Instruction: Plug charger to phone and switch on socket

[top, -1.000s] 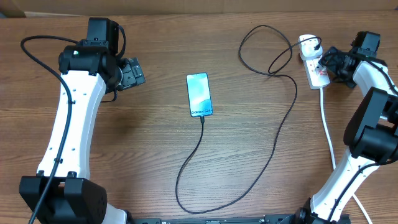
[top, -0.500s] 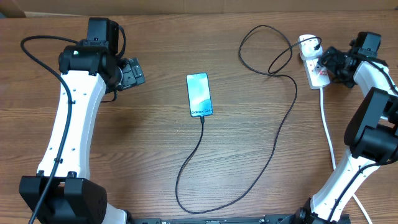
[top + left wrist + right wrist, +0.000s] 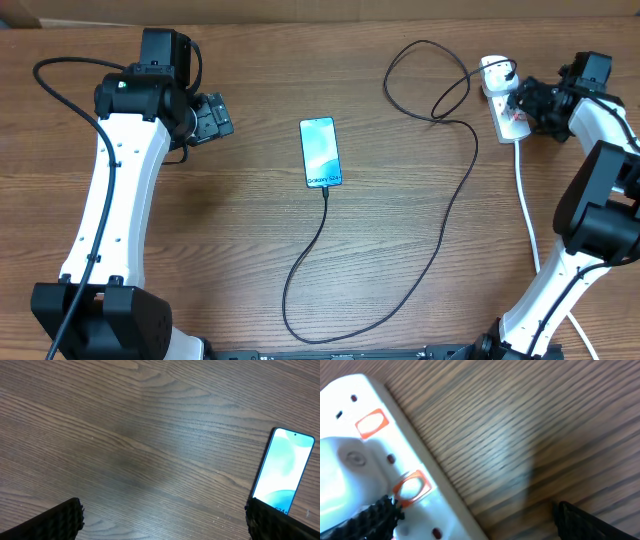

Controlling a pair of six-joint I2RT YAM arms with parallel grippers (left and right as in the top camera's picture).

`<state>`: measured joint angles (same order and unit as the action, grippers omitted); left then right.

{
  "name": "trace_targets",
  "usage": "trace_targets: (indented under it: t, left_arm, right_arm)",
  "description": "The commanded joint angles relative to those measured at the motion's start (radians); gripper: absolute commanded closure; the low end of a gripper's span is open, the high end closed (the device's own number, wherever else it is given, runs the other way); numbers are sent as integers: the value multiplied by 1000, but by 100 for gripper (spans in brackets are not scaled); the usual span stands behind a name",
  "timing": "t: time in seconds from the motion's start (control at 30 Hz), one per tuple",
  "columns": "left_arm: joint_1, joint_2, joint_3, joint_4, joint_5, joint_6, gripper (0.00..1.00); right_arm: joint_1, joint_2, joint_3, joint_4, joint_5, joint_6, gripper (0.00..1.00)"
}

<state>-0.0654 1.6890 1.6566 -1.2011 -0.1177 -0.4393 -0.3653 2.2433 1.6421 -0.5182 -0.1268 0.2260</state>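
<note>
**Position.** The phone (image 3: 320,152) lies flat near the centre of the worktop (image 3: 220,260), slightly toward 12 o'clock. The charger (image 3: 456,205) meets its lower edge, sweeps through 6 o'clock and climbs to the socket (image 3: 508,118) at 2 o'clock. The left pincer (image 3: 215,117) hangs at 10 o'clock, well apart from the phone, with its jaws spread wide and empty. The right pincer (image 3: 524,101) is at the socket, also fully spread and gripping nothing.

**Step in hand.** The cable appears to be seated in the phone, so the remaining job is judged to be the socket switch. In the right wrist view one ribbed fingertip (image 3: 367,519) sits just beside the nearer red-framed switch (image 3: 412,487).
- That single fingertip should be centred on the rocker and pressed straight down.
- Sideways force is to be avoided. The block looks light and may slide or twist on the smooth wood.
- The other finger should stay off the block and clear of the black cable.

**Not established.**
- Whether the fingertip touches the switch cannot be told.
- Neither switch shows plainly whether it is on or off.
- The connector joint at the phone is too small to confirm full insertion.
- The wrist view cuts off most of the socket.
- The left wrist view crops the phone's lower end.
</note>
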Motion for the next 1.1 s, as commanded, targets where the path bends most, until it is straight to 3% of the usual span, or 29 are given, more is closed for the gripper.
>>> trace_targets:
  t: [0.0, 0.4, 0.87, 1.07]
  left_arm:
    - [0, 5, 0, 0, -20, -10, 1]
    - [0, 5, 0, 0, -20, -11, 0]
    - [0, 5, 0, 0, -20, -11, 0]
    - [0, 5, 0, 0, -20, -11, 1]
  right_arm:
    - [16, -95, -4, -19, -32, -15, 0]
    - [-2, -488, -4, -128, -32, -14, 0]
    - [-4, -980, -5, -684, -38, -7, 0]
    - [-4, -1180, -5, -827, -114, 11, 0]
